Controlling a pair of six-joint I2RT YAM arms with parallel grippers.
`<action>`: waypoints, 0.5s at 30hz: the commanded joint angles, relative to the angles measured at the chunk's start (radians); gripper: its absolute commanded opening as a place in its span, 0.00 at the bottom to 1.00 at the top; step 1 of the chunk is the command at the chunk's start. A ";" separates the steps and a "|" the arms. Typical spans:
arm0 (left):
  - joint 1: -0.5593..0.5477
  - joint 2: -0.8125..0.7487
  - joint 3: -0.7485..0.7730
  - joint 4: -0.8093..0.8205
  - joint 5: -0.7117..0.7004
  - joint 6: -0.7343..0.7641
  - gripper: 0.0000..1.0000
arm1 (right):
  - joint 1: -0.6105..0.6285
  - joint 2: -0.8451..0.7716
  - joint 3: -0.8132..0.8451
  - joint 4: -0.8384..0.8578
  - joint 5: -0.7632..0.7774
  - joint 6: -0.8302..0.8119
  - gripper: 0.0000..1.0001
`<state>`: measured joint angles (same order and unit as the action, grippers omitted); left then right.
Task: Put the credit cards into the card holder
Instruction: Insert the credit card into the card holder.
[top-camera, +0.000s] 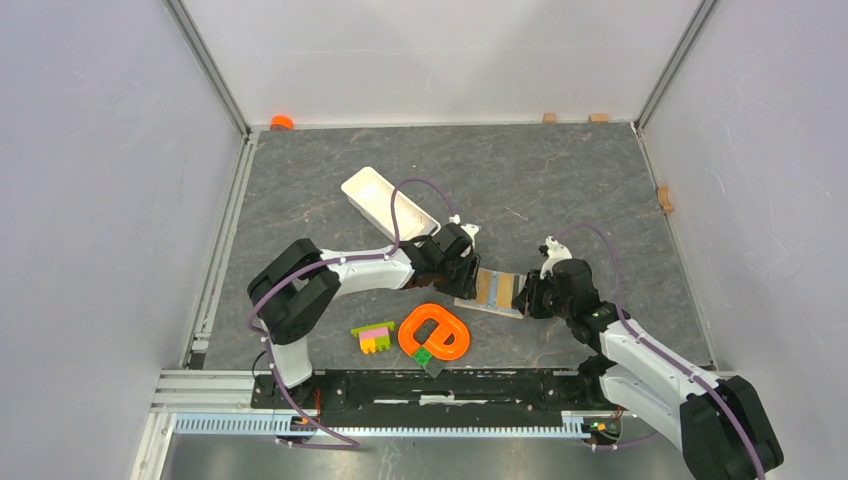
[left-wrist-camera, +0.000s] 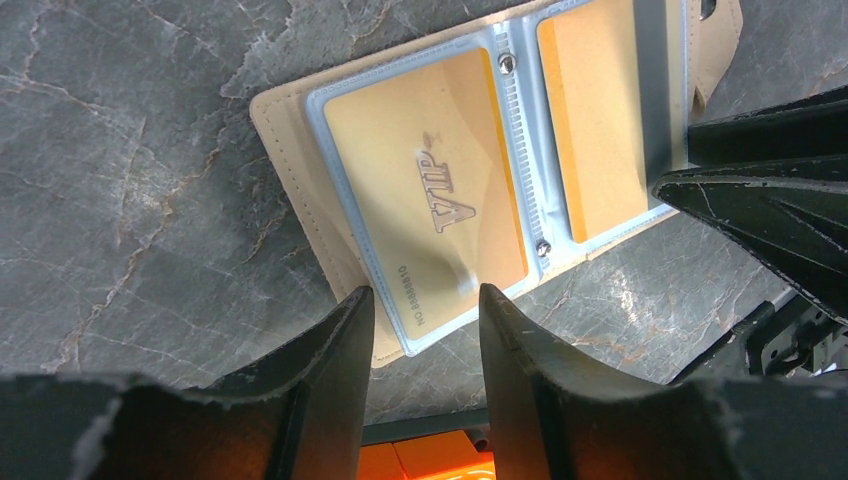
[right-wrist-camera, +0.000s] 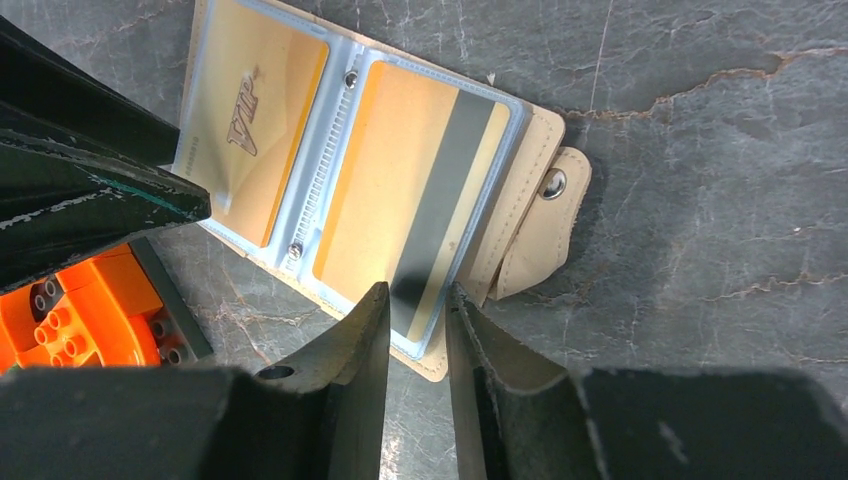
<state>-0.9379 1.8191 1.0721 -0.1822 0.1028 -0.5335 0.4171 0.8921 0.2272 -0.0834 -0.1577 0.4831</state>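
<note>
The beige card holder (top-camera: 497, 291) lies open and flat on the grey table between both grippers. Its clear, pale-blue-edged sleeves hold two orange-gold cards: one marked VIP (left-wrist-camera: 430, 190) (right-wrist-camera: 255, 120) and one showing a dark magnetic stripe (right-wrist-camera: 400, 190) (left-wrist-camera: 600, 120). I see no separate light blue card. The clasp tab (right-wrist-camera: 545, 230) sticks out on the right. My left gripper (top-camera: 468, 268) (left-wrist-camera: 425, 300) is open, its fingers standing over the holder's left edge. My right gripper (top-camera: 527, 297) (right-wrist-camera: 417, 295) is narrowly open over the holder's right edge, by the striped card.
A long white tray (top-camera: 390, 203) lies behind the left gripper. An orange ring-shaped toy (top-camera: 434, 332) and pink-yellow-green bricks (top-camera: 375, 336) lie in front of the holder. Small wooden blocks (top-camera: 665, 198) and an orange cap (top-camera: 281, 122) sit at the table's edges.
</note>
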 joint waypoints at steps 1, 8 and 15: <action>0.000 0.019 -0.006 0.027 0.001 0.023 0.49 | 0.003 -0.010 0.001 0.054 -0.028 0.026 0.30; 0.000 0.020 -0.012 0.063 0.048 0.019 0.46 | 0.004 -0.046 0.051 0.066 -0.065 0.027 0.24; -0.001 0.019 -0.033 0.125 0.109 0.007 0.45 | 0.013 -0.054 0.079 0.076 -0.102 0.017 0.24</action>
<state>-0.9371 1.8233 1.0576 -0.1356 0.1505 -0.5335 0.4191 0.8539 0.2546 -0.0589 -0.2161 0.5007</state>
